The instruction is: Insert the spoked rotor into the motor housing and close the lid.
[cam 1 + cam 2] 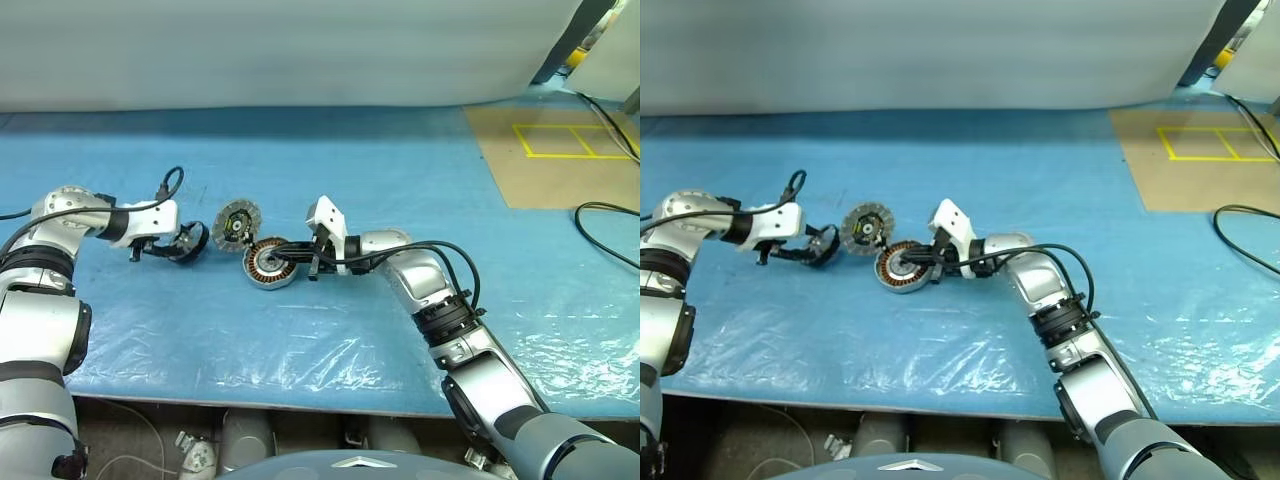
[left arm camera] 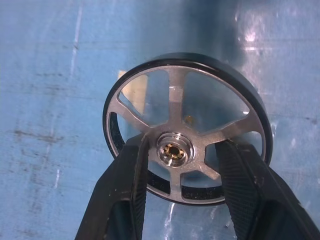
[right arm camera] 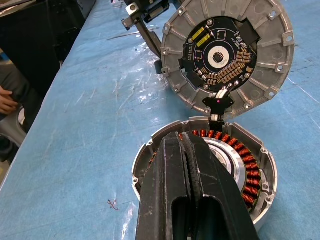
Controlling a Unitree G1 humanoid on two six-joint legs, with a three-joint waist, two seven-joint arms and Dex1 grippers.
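Left gripper (image 2: pixel 177 172) jaws half open, straddling spoked rotor (image 2: pixel 187 127) hub, grip unclear. Right gripper (image 3: pixel 192 150) jaws shut, empty, over motor housing (image 3: pixel 250 170).

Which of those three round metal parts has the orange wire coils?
The motor housing, the cup under the right end effector; the ribbed disc and spoked rotor have none.

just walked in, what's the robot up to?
Motor assembly. The left gripper has the spoked rotor between its fingers, off to the side of the motor housing. The right gripper, shut, rests on the housing's rim. The ribbed lid stands open; the rotor isn't in yet.
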